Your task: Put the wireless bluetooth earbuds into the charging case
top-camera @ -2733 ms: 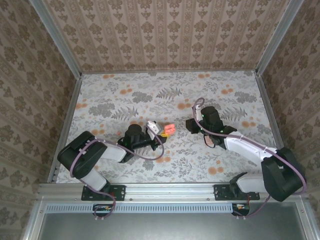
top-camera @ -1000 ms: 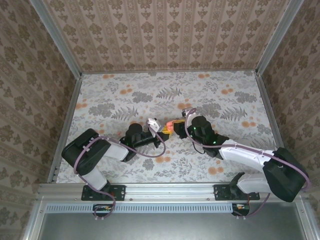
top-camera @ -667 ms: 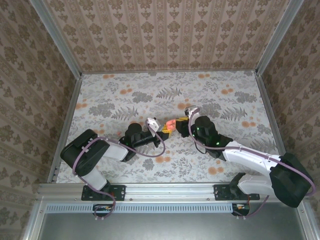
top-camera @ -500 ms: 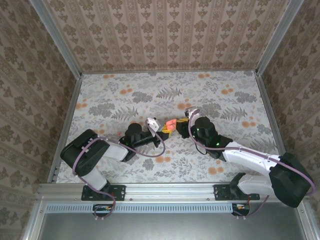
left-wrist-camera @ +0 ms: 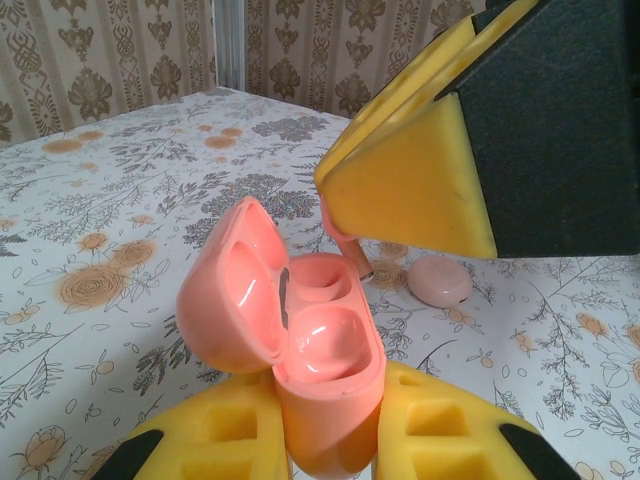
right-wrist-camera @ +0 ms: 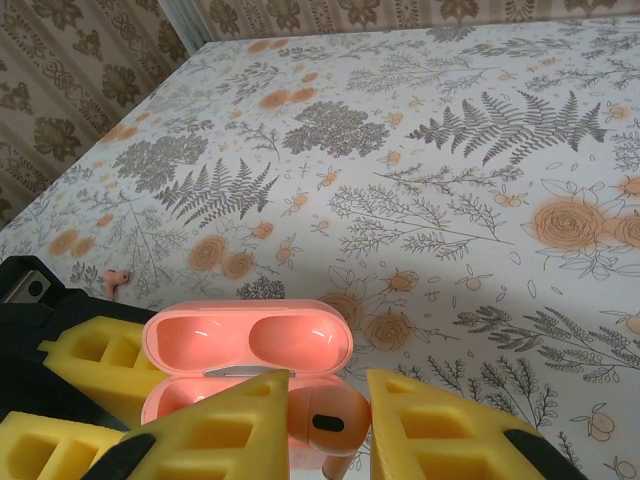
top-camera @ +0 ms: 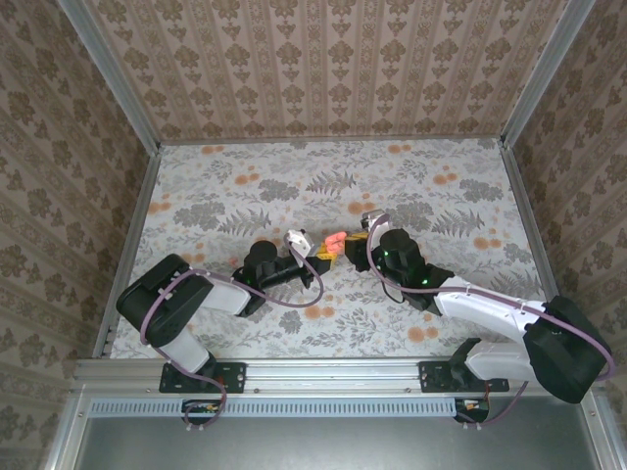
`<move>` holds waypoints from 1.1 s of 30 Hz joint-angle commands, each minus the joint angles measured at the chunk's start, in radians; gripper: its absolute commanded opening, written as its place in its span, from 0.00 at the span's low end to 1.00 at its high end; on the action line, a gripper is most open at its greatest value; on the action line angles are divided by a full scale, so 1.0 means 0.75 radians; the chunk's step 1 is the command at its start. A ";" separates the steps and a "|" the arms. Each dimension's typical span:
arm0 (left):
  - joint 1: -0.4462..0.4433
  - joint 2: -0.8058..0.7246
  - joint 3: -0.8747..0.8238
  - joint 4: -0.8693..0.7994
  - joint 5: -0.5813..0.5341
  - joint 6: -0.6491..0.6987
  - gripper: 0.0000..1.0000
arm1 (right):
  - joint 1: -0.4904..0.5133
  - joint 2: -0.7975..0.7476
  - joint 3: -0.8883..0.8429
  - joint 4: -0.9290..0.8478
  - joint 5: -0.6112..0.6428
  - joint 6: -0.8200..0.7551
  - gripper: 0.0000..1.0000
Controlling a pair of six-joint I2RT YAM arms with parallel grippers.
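Gripping the case [left-wrist-camera: 320, 350] by its lower half, my left gripper [left-wrist-camera: 325, 440] is clamped on it between yellow foam pads [left-wrist-camera: 200, 445]. The case is glossy coral pink with rounded corners. It stands upright with its lid [left-wrist-camera: 225, 290] swung back on the hinge, showing two smooth hollows inside. My right gripper [right-wrist-camera: 330, 440] is closed on one bud [right-wrist-camera: 328, 412], a small piece in the same pink, pinched between its own yellow pads right at the case's mouth. I cannot tell whether the bud touches the case. From above, the case [top-camera: 333, 242] sits near the middle of the table, between my two grippers, which nearly meet there. A second bud [right-wrist-camera: 117, 278] lies on the table well behind my left gripper's fingers. A round pale-pink disc [left-wrist-camera: 440, 282] rests on the table just beyond the case. The table [top-camera: 245, 186] has a grey fern and orange flower print. Brown damask-patterned walls [top-camera: 323, 69] close it in on three sides, with metal rails [top-camera: 544, 78] at the corners.
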State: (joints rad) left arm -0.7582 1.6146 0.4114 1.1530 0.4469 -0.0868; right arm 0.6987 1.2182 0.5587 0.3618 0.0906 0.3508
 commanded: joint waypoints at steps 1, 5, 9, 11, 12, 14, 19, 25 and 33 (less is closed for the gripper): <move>-0.003 -0.027 0.014 0.039 0.016 -0.016 0.12 | 0.007 -0.044 0.002 0.039 -0.017 -0.011 0.22; -0.006 -0.023 0.014 0.040 0.018 -0.021 0.12 | 0.005 -0.072 0.010 0.020 -0.016 -0.031 0.22; -0.007 -0.024 0.018 0.042 0.020 -0.024 0.12 | 0.005 -0.063 0.016 0.018 -0.019 -0.032 0.22; -0.010 -0.021 0.020 0.042 0.024 -0.023 0.12 | 0.005 -0.055 0.016 0.027 -0.023 -0.029 0.22; -0.009 -0.021 0.020 0.043 0.026 -0.023 0.12 | 0.005 -0.049 0.016 0.032 -0.025 -0.027 0.22; -0.012 -0.021 0.017 0.046 0.026 -0.025 0.12 | 0.005 -0.036 0.017 0.042 -0.029 -0.027 0.22; -0.011 -0.024 0.018 0.046 0.042 -0.024 0.12 | 0.005 -0.010 0.024 0.057 -0.038 -0.026 0.22; -0.014 -0.024 0.018 0.048 0.056 -0.029 0.12 | 0.003 0.006 0.024 0.068 -0.034 -0.025 0.22; -0.014 -0.017 0.016 0.046 0.049 -0.027 0.12 | 0.003 -0.015 0.030 0.071 -0.041 -0.028 0.22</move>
State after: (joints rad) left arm -0.7597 1.6146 0.4114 1.1534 0.4595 -0.0883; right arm 0.6987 1.2133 0.5591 0.3939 0.0742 0.3424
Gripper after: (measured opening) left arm 0.178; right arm 0.224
